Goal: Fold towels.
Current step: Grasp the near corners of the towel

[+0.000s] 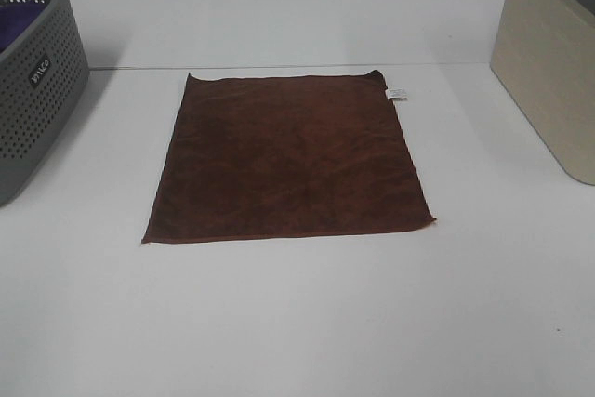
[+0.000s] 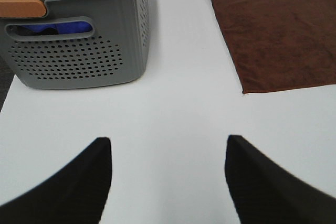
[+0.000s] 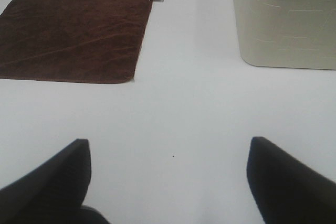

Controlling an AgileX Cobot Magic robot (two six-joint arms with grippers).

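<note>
1. A brown towel (image 1: 288, 160) is lying flat and square on the white tabletop (image 1: 297, 323), sitting between a grey basket (image 1: 37, 90) and a beige bin (image 1: 548, 72).
2. The left hand (image 2: 168, 141) is hanging part open and the right hand (image 3: 169, 141) open, both empty, well short of the cloth.
3. The cloth is looking thin, soft and light; it is probably asking for a pinch at its two near corners, one per hand.

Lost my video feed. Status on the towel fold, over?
Left gripper part open, right gripper open, both empty. Brown towel flat, unfolded. Grey basket, beige bin stand apart from it.
</note>
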